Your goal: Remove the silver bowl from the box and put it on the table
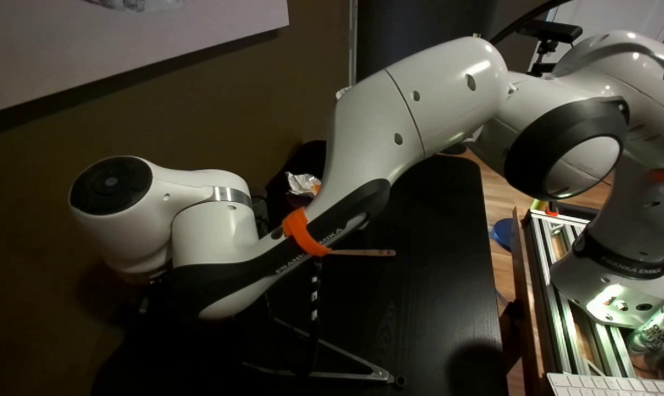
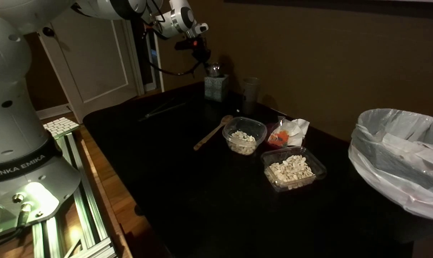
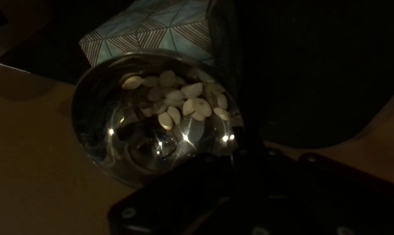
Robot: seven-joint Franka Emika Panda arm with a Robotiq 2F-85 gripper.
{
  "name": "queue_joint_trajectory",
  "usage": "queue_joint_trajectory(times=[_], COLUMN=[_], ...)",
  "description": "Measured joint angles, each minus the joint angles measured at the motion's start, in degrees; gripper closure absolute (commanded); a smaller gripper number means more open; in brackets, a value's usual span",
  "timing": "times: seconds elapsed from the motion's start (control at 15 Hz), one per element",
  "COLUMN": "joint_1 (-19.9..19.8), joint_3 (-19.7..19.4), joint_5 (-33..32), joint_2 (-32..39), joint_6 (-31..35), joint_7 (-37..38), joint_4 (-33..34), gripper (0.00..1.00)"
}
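A dim brown wall [image 2: 324,64] stands behind the black table [image 2: 187,193], where two tubs [image 2: 245,123] and a spoon [image 2: 213,133] lie nearer and the box [image 2: 216,89] sits at the far end. The bowl [image 2: 214,70] is at the top of the box, with pale seeds [image 3: 201,107] in it. In the dark of the wrist view the gripper [image 3: 239,153] seems closed on the bowl's rim; whether the bowl rests on the box or hangs just above cannot be told. The step in hand looks to be lifting the bowl off. The next move calls for raising it level, so no seeds spill, carrying it off the box, away from the cup [image 2: 250,93] on the right, and lowering it to the table.
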Motion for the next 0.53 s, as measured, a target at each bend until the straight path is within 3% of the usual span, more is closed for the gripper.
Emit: queue_joint_trajectory(times=[0.53], joint_1=[1.4], joint_3=[-3.3], joint_5=[-0.7], joint_2=[-0.3], joint_6=[1.2], joint_7=[2.8], joint_4=[2.3], gripper=[0.99])
